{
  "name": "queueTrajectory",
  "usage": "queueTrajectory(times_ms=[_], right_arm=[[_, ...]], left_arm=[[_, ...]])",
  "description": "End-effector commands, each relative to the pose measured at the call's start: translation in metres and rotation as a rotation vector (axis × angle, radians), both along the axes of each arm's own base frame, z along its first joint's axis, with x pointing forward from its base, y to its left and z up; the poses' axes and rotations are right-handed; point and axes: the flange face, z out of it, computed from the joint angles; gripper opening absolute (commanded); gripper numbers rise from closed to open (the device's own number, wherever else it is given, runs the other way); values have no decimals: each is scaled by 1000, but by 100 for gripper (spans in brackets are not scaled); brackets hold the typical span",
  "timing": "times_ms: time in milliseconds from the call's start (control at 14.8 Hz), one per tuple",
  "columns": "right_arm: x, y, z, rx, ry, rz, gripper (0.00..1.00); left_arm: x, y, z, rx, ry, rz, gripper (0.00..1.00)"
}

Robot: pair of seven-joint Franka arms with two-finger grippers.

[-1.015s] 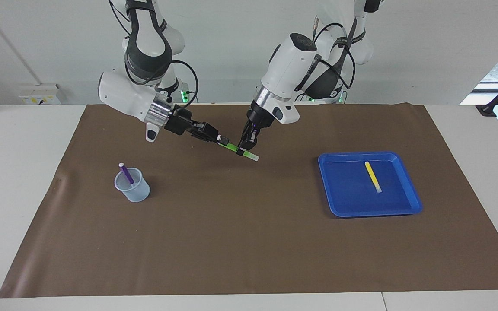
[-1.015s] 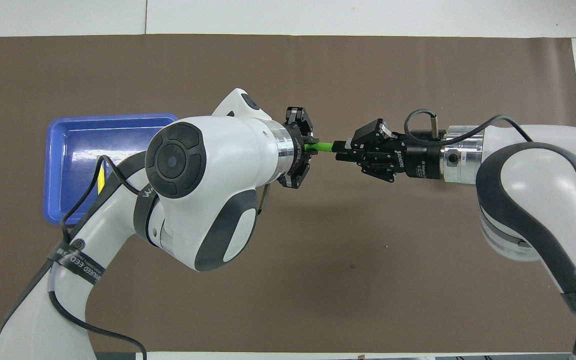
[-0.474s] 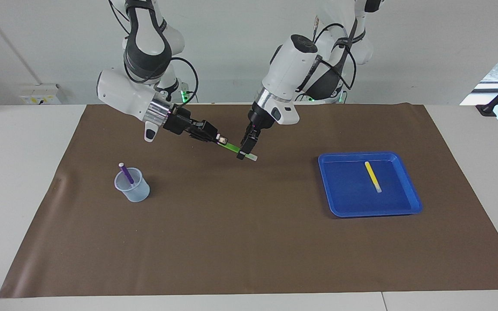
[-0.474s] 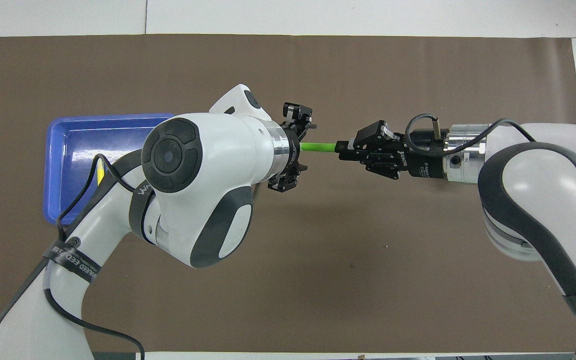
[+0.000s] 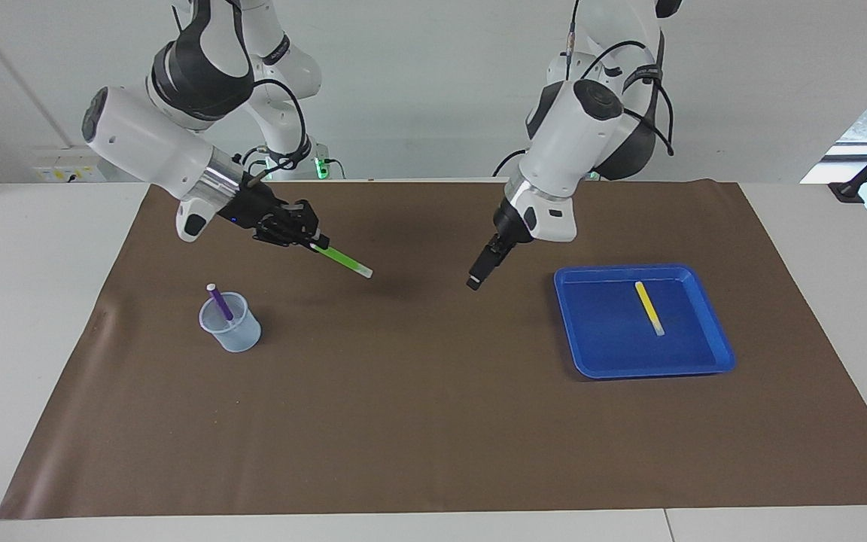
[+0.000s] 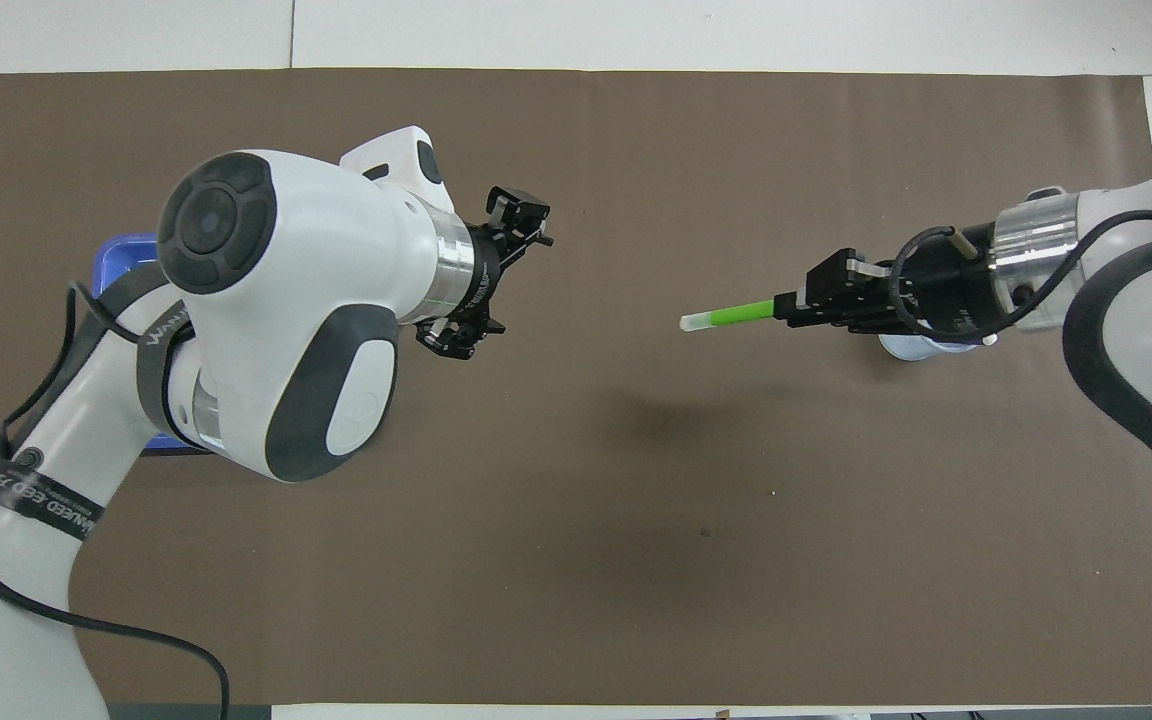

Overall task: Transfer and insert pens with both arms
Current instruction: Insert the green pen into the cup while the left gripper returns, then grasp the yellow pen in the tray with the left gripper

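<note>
A: Start at the tools. What is each one doing?

B: The right tool (image 5: 318, 242) is clamped on the green pen (image 5: 345, 260), gripping its coloured end so the pale cap points out toward the middle of the bench (image 5: 42, 226). It is over the brown mat (image 5: 433, 421), close to the clear cup (image 5: 231, 325). The left tool (image 5: 476, 272) has its fingers apart, holds nothing, and hangs over the mat beside the blue tray (image 5: 712, 354).

A: So the handover of the green one looks finished?

B: I'd judge so: only the right arm has it (the two tools are well apart).

A: And the other pens?

B: The purple pen (image 5: 219, 301) stands tilted in the cup, toward the right arm's end, so that one counts as done. The yellow pen (image 5: 649, 307) lies flat in the tray, untouched.

A: What's left, then?

B: Dropping the green pen into the cup, then the full round for the yellow: pick, pass, insert. Roughly halfway, by my reckoning.
</note>
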Motion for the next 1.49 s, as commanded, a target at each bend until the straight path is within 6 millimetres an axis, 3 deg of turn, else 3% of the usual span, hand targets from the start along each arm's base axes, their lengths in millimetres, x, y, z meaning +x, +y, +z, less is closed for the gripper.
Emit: queueTrajectory(times_ms=[0,271,541,744,1015,1150,1421], right_arm=[[16,-23,20,-176,-53,221,0],[27,-44,19,-507,-159,602,0],[20,-54,-4,-587,-193,690,0],[6,-56,-33,-625,-237,721,0],[-2,-66,-51,-625,-248,771,0],[-9,-66,-60,-619,-230,776,0],[-21,-73,-78,-624,-250,762,0]], left_arm=[[-7,75,-26,104,-44,-224,100],[7,177,-61,166,-90,-506,100],[15,249,-101,271,-143,-649,100],[20,282,-128,305,-142,-738,100],[12,294,-164,352,-134,-810,100],[-2,296,-183,338,-98,-818,97],[-8,318,-191,337,-84,-777,93]])
